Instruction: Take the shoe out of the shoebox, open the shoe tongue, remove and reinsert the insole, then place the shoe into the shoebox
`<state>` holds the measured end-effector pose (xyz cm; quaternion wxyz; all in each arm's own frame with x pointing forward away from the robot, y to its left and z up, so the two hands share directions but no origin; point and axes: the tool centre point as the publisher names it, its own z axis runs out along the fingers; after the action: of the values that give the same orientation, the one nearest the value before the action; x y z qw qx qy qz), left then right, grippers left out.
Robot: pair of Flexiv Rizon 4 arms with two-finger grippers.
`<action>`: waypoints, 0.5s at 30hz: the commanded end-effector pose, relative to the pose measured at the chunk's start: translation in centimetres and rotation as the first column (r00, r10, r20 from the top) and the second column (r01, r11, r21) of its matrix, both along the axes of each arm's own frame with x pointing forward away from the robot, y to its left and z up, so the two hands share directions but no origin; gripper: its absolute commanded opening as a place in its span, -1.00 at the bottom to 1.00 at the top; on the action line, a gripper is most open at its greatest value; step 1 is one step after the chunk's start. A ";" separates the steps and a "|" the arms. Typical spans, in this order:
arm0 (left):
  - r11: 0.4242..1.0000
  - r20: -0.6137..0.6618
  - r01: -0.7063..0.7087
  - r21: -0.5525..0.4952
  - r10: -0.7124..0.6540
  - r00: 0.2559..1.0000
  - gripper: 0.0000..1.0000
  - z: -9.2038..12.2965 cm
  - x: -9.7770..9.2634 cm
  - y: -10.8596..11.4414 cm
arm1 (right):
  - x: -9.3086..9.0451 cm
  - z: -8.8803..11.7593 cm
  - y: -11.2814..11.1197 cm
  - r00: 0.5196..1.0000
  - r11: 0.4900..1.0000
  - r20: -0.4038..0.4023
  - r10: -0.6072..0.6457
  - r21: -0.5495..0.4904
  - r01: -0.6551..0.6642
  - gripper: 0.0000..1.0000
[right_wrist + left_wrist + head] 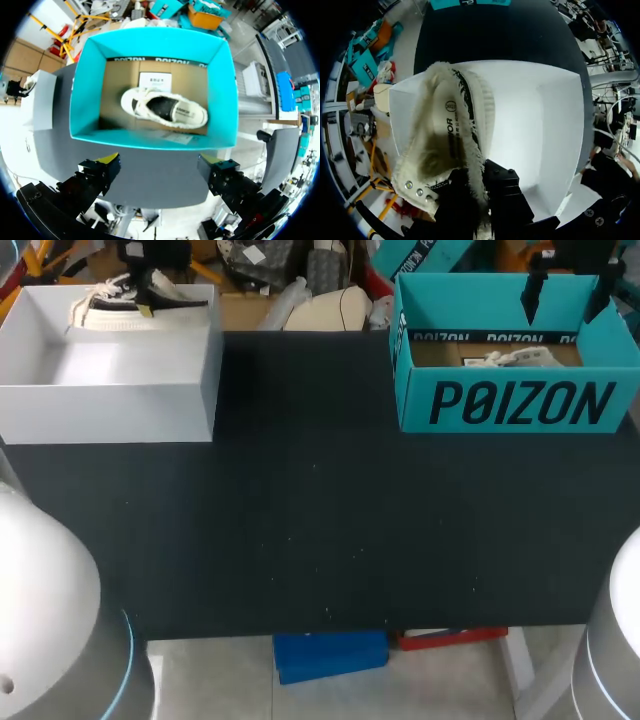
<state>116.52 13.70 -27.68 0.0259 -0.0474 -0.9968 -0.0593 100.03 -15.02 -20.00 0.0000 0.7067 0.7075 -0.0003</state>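
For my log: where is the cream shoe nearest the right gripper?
The cream fabric shoe lies inside the teal cardboard shoebox, far right in the head view, below the right gripper.

Our silver-grey left arm (pixel 45 610) and right arm (pixel 612 640).
A thin blue ring circles the left; our right gripper (pixel 160 162) has blocky black fingers (pixel 95 177), yellow tips, small screws.

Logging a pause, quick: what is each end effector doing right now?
Left end effector: closed on the shoe, above the white box.
Right end effector: open, holding nothing, above the teal box.
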 end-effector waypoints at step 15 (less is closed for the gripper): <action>0.993 0.390 -0.110 -0.052 0.121 0.913 -1.00 18.3 -26.7 -17.3 | 0.0 0.0 0.0 1.000 1.000 0.000 -0.001 0.000 0.001 1.00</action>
<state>105.22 -0.41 -12.09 0.0152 0.0236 -0.9992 -0.0268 100.03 -15.02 -20.00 0.0000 0.7067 0.7075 -0.0004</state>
